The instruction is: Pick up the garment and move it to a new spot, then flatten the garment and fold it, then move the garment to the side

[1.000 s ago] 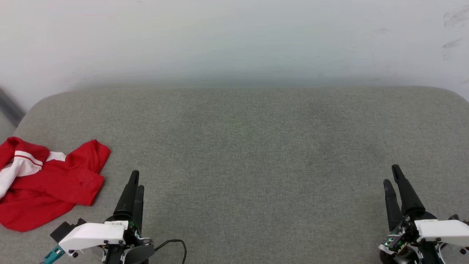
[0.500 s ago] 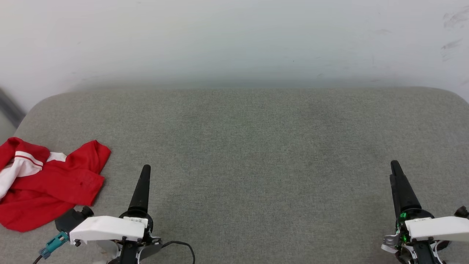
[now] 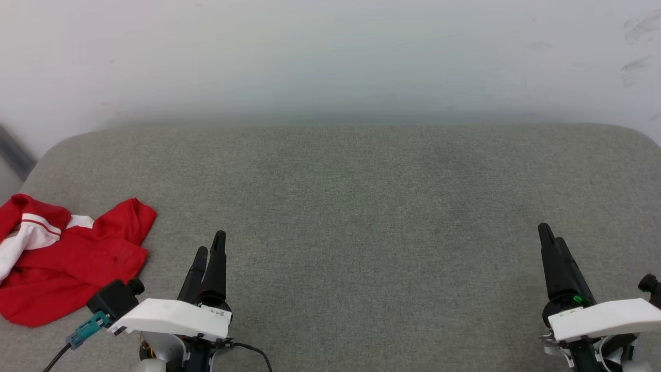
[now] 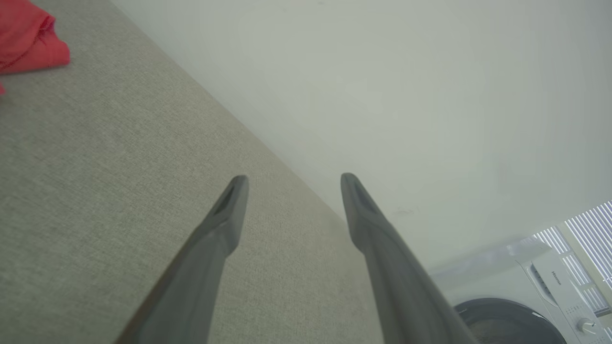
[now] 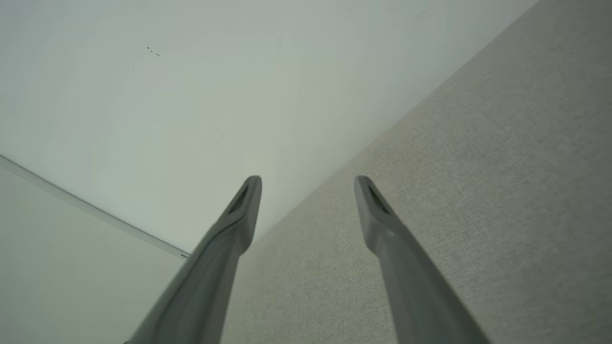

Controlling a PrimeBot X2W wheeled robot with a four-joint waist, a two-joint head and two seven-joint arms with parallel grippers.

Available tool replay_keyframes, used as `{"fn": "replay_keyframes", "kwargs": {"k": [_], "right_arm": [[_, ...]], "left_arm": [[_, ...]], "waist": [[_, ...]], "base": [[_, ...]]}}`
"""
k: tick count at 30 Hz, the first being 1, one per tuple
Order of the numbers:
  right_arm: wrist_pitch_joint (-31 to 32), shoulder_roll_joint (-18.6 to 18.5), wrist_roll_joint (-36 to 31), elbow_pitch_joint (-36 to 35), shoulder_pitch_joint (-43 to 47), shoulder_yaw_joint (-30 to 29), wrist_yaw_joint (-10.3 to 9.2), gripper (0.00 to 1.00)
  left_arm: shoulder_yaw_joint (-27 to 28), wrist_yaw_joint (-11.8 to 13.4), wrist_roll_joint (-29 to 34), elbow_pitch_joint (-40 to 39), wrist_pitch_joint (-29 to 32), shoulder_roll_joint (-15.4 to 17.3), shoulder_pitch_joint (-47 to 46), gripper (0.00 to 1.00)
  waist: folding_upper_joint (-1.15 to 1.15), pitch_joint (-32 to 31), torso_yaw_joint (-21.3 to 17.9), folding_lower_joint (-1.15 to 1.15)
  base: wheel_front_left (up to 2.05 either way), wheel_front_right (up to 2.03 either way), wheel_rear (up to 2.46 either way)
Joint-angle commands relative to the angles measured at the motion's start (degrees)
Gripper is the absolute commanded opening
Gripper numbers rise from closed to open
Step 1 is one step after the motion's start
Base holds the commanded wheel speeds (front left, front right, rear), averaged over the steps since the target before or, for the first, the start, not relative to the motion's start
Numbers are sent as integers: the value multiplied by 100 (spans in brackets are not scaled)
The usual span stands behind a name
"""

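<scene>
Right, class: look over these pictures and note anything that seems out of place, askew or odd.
The garment lies crumpled in a heap at the left end of the grey surface, a white sleeve bunched on top, not flat. Nothing looks spilled or damaged. The left tool and right tool are open, apart from it.

We look along our right gripper [image 5: 307, 180], whose two dark fingers [image 5: 229, 239] rise from the bottom edge, spread well apart with nothing between them. To the right and beneath them lies a grey fabric surface [image 5: 502, 191]. It meets a pale wall [image 5: 191, 95] along a diagonal edge. The wall carries a thin slanting strip [image 5: 86, 207] at the left and a few dark specks [image 5: 154, 52] high up.
</scene>
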Motion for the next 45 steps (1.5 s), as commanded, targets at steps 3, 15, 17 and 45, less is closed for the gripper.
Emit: {"fn": "replay_keyframes", "kwargs": {"k": [3, 15, 17, 45], "right_arm": [[9, -13, -574, -186, -14, 46, 2, 100], [65, 5, -1734, -375, 63, 73, 2, 100], [70, 14, -1872, -398, 83, 67, 2, 100], [-11, 93, -3575, -523, 263, 19, 2, 100]], "left_arm": [[-55, 46, 528, -25, -106, 89, -139, 100], [-146, 143, 1643, 37, -320, 193, -101, 100], [-166, 157, 1807, 37, -356, 210, -96, 100], [-500, 326, 3587, 179, -749, 308, -142, 100]], "waist": [[0, -3, 5, 0], [0, -21, 25, 0], [0, -25, 26, 0], [0, -73, 35, 0]], "base": [[0, 0, 0], [0, 0, 0], [0, 0, 0], [0, 0, 0]]}}
